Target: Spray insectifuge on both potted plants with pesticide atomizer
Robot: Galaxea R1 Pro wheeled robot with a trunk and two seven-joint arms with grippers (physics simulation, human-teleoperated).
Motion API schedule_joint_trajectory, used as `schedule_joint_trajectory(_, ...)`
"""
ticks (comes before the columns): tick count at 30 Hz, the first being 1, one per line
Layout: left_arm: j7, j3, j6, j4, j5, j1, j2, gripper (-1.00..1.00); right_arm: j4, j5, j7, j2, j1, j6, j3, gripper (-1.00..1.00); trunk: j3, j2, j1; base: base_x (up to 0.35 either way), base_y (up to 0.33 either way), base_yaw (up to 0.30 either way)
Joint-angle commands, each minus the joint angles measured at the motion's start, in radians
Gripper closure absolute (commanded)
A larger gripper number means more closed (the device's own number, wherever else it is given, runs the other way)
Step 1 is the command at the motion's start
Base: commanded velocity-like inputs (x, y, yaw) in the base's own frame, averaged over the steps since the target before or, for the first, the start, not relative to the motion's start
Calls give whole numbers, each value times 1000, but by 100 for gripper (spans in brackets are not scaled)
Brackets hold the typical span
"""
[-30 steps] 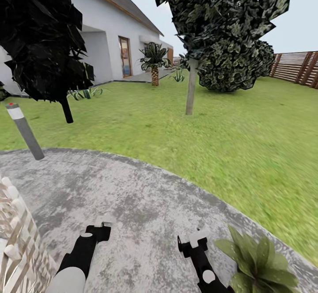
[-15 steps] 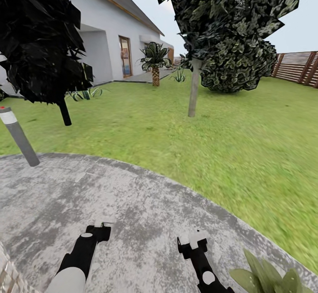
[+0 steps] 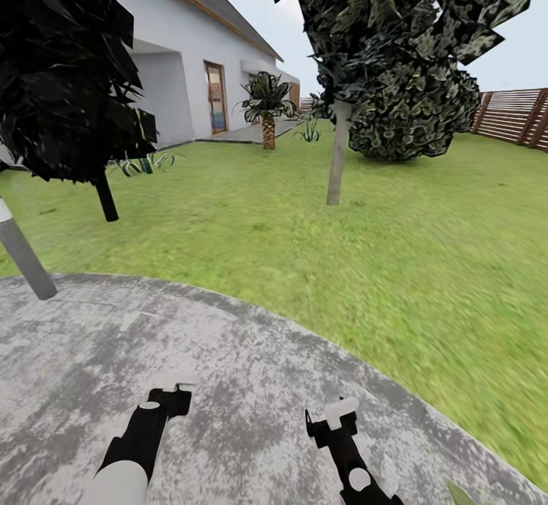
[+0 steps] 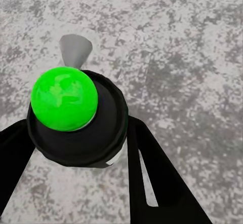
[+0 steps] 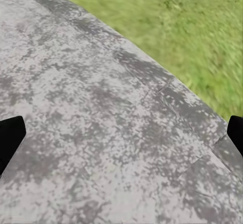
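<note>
1. On the stone patio (image 3: pixel 251 360), near its curved edge with the lawn (image 3: pixel 396 246), both arms are seen held low and forward in the head view.
2. Change noted: the whole head view has shifted across the last second, so the camera is judged to have moved, not the things. The broad-leaved potted plant seen earlier just beside the right gripper (image 3: pixel 332 421) has slid out past the lower corner; a faint leaf tip may remain there, too small to tell. The wicker piece beside the left arm is gone from sight, and the grey bollard light (image 3: pixel 21 254) has drifted toward the edge, with its top cut off.
3. Meaning for the task: the robot is judged to be turning or rolling away from that plant, so spraying is not yet set up; the plant would have to be brought back before the nozzle.
4. Pesticide atomizer (image 4: pixel 76 120): held in the left gripper (image 4: pixel 71 148), whose dark fingers (image 4: pixel 152 178) are pressed against both sides of the bottle. The bright green knob sits on the bottle's top, facing the wrist camera; the grey nozzle points out over bare patio stone.
5. Right gripper: fingers spread wide, at the two borders of the right wrist view, nothing between them, patio and lawn edge beneath.
</note>
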Motion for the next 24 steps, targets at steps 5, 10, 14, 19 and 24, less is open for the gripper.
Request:
schedule_joint_trajectory(5,-9,7,2,-2,-7,-1,-2,100,1,11,-3,1,-1,-4,-7,-100,-1,0,0,67,18,0)
schedule_joint_trajectory(10,-8,7,2,-2,-7,-2,-2,100,1,11,-3,1,-1,-5,-7,-100,-1,0,0,55,2,0)
schedule_joint_trajectory(14,-8,7,2,-2,-7,-2,-2,100,1,11,-3,1,-1,-4,-7,-100,-1,0,0,238,77,0)
schedule_joint_trajectory(19,-8,7,2,-2,-7,-1,-2,100,1,11,-3,1,-1,-5,-7,-100,-1,0,0,303,99,0)
schedule_joint_trajectory(24,-9,7,2,-2,-7,-2,-3,100,1,11,-3,1,-1,-5,-7,-100,-1,0,0,328,35,0)
